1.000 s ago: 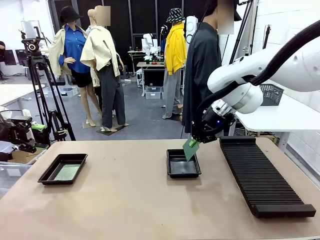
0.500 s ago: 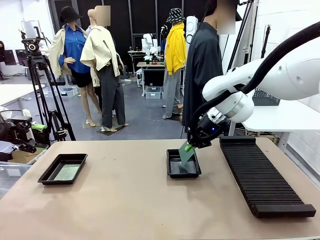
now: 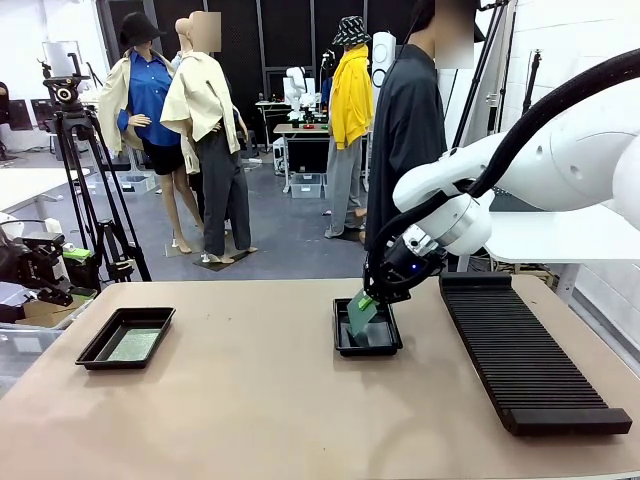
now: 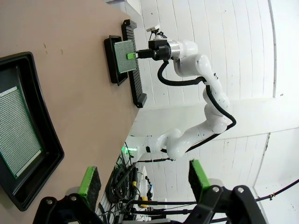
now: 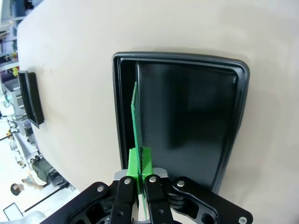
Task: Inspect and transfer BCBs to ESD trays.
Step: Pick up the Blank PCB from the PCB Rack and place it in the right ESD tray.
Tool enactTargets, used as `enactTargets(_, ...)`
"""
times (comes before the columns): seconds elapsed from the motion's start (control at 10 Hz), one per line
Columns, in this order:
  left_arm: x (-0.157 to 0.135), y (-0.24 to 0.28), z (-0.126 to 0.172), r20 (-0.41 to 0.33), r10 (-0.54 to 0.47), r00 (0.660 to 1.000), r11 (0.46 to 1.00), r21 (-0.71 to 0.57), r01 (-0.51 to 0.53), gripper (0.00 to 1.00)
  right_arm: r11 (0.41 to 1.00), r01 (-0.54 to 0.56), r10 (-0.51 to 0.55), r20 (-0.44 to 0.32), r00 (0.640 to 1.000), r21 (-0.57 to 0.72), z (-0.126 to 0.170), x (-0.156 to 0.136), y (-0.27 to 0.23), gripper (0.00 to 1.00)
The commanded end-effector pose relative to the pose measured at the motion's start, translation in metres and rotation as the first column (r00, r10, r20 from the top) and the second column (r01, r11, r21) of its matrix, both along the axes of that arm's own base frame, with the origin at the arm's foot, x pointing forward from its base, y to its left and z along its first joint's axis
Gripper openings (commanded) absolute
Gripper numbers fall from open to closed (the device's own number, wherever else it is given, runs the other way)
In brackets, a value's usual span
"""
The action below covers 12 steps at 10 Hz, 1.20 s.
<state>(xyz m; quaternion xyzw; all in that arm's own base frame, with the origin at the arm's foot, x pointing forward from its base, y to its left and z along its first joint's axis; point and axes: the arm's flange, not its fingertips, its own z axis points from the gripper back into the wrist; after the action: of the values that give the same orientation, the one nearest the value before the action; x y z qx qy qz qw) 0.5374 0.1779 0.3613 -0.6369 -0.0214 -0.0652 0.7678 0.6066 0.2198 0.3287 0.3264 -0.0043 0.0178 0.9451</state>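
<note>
Down and toward the robot's left is where my right claw [image 3: 369,299] has travelled over the last second, carrying its board [image 3: 360,312] from above the middle tray [image 3: 340,346] into it. That claw is clamped tight on one long edge of the green board, with the pads pinching it edge-on in the right wrist view. The board hangs tilted, its lower edge inside the tray and close to one long wall; I cannot tell whether it touches the floor of the tray yet. The rest of that tray is bare black plastic.

My left claw [image 4: 145,179] is spread wide with nothing between its pads, hovering off the table's [image 3: 250,420] left end, near the left tray [image 3: 98,352]. A second board [image 3: 133,345] already lies flat in that tray, so I judge that half finished.

What remains here, as I read it, is to lay this board flat, let go and lift clear. A long ribbed rack [image 3: 520,360] sits just right of the middle tray; I see no boards standing in it, so I cannot say whether more are waiting.
</note>
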Motion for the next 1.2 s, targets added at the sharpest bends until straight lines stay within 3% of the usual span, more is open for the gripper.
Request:
enactTargets(0.0,-0.0008,-0.0007,0.0019,0.003,-0.004,1.0,1.0,0.009,0.004,1.0,0.999,0.023,-0.024,0.015,1.0,0.032,-0.0067,0.0076,0.0034,0.0)
enactTargets(1.1,-0.0008,-0.0007,0.0019,0.003,-0.004,1.0,1.0,0.009,0.004,1.0,1.0,0.001,-0.001,-0.005,1.0,0.0,-0.0059,0.0026,0.0009,0.0)
